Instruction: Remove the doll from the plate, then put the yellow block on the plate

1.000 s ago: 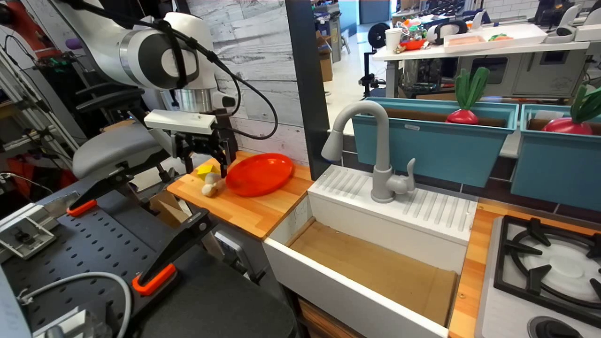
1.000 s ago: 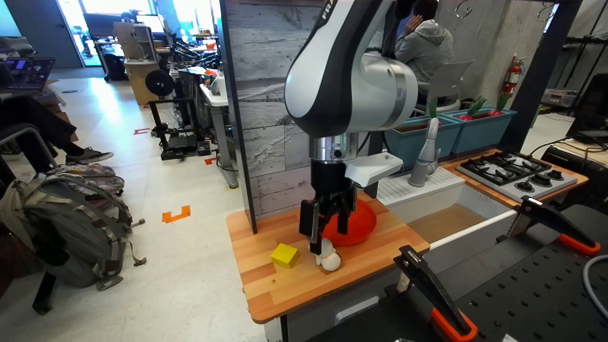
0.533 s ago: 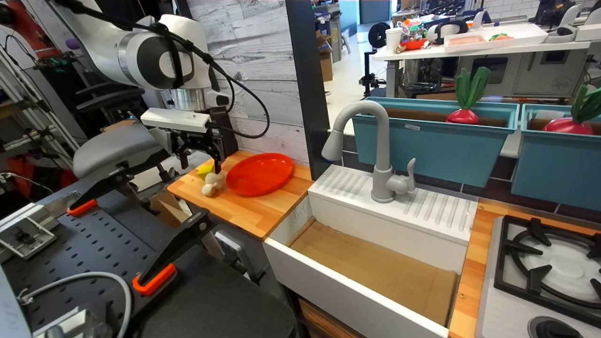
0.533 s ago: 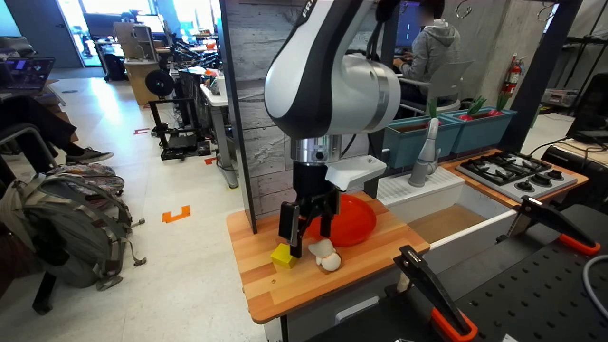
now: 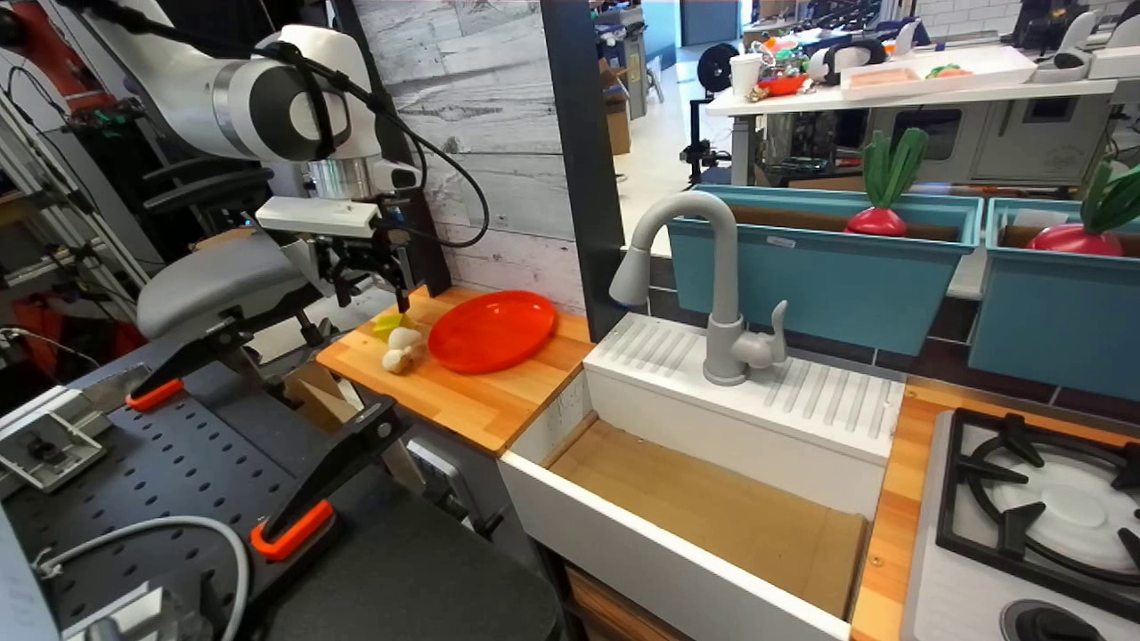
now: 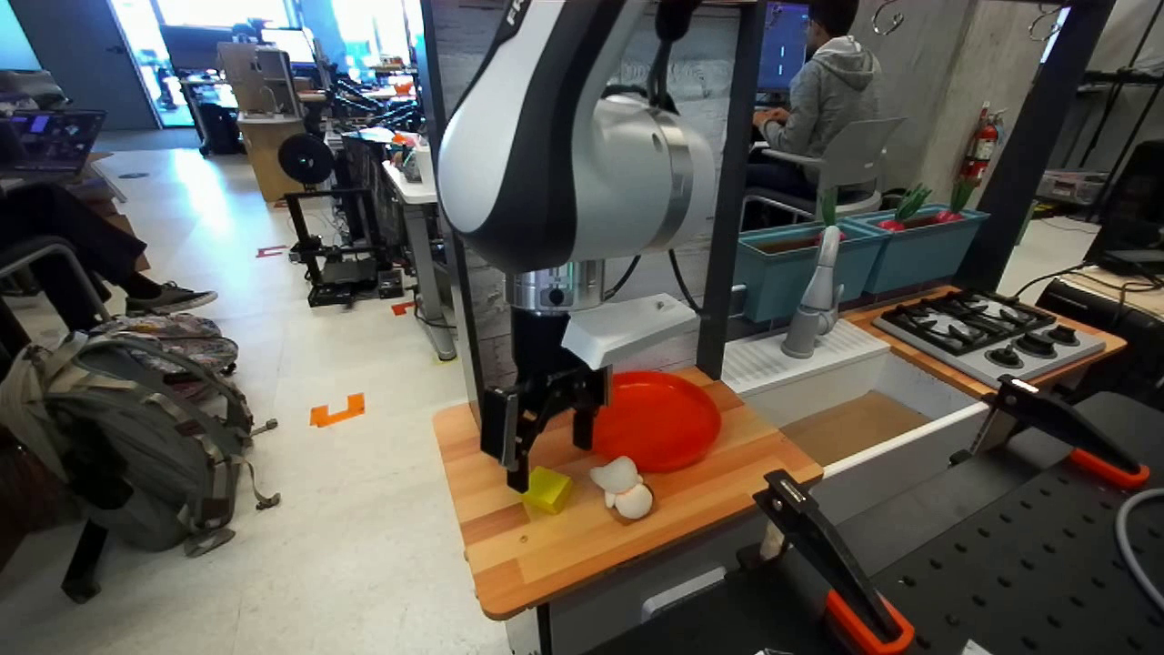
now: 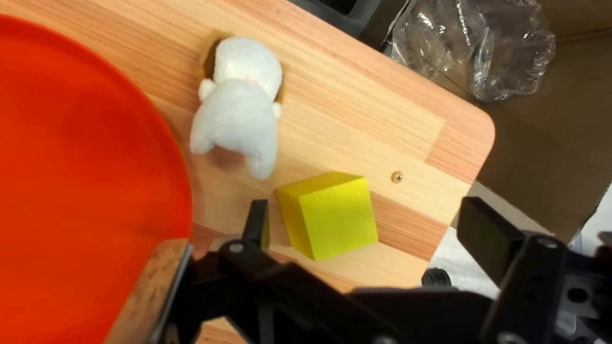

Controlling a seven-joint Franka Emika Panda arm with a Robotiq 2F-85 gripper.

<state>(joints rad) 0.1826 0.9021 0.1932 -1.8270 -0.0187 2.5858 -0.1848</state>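
The yellow block [image 7: 334, 215] sits on the wooden counter, and shows in both exterior views [image 5: 389, 324] [image 6: 549, 493]. The doll [image 7: 239, 105], whitish and soft, lies on the counter between block and plate, off the plate; both exterior views show it [image 5: 403, 342] [image 6: 623, 489]. The red plate [image 7: 95, 143] lies beside the doll with nothing on it, also in both exterior views [image 5: 494, 334] [image 6: 664, 418]. My gripper [image 7: 368, 220] is open and empty above the counter near the block [image 5: 372, 296] [image 6: 550, 455]. In the wrist view the block appears between the fingers, nearer the plate-side finger.
The wooden counter [image 6: 709, 509] ends close beyond the block. A plank wall [image 5: 481, 133] stands behind the plate. A white sink [image 5: 668, 570] with a grey faucet [image 5: 726, 285] adjoins the counter. A black clamp [image 6: 827, 555] stands at the front.
My open gripper has moved away from over the doll and plate side toward the yellow block and the counter's end. The doll, block and plate have not moved.
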